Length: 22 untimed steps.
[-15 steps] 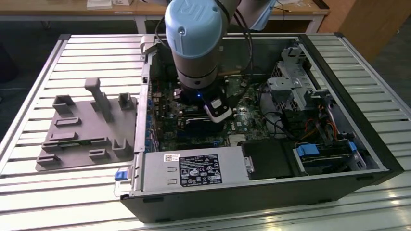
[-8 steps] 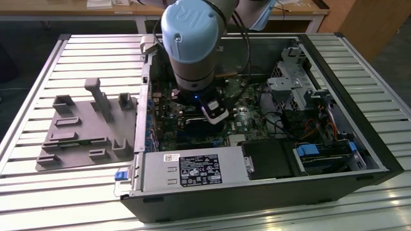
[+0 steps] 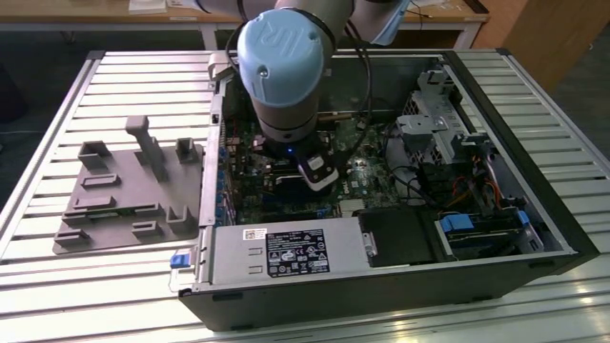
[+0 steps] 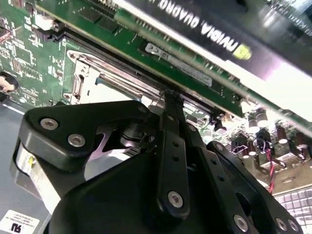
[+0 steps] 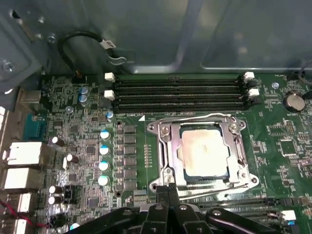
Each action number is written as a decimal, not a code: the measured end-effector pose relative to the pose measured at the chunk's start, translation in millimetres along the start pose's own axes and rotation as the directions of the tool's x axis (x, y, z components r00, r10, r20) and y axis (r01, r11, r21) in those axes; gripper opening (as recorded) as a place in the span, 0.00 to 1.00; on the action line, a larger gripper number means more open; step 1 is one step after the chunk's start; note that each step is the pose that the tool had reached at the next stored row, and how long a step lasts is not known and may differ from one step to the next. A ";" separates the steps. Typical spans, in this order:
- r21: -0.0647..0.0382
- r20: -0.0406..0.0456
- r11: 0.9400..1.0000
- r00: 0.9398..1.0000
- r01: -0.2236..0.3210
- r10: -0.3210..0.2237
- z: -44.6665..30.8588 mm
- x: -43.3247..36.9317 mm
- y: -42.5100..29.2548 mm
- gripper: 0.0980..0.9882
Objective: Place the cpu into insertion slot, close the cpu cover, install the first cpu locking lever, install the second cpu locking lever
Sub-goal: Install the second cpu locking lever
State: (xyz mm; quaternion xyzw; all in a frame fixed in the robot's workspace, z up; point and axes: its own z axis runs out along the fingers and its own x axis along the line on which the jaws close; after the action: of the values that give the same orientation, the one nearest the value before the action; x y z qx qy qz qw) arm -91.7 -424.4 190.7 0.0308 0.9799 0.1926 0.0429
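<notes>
1. My gripper hangs low over the green board inside the open computer case; its fingers are pressed together with nothing between them, tips at the socket's 6 o'clock edge in the first wrist view.
2. The cpu already lies flat in the insertion slot, pale metal top up, seen through the window of the cpu cover, which looks folded down over it.
3. Wire levers run along the frame at 12 o'clock and near 6 o'clock; whether either is hooked I cannot tell.
4. Handling, as I judge it: the chip is light, stiff and fragile beneath, best left untouched. The cover is thin, stiff sheet metal. The levers are springy and slick, so I would push near their free ends.
5. Long black memory slots lie beyond the socket at 12 o'clock.
</notes>
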 end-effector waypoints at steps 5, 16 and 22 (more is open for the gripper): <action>-0.025 -0.001 1.000 1.000 -0.003 0.003 0.6 1.0 -2.3 0.01; -0.056 -0.003 0.998 1.000 -0.006 0.006 8.1 7.3 -5.8 0.01; -0.056 -0.003 0.998 1.000 -0.006 0.006 10.6 10.2 -7.2 0.01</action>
State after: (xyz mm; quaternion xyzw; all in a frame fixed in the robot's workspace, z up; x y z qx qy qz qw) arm -101.2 -426.3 177.4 0.0321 0.9740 0.2202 0.0419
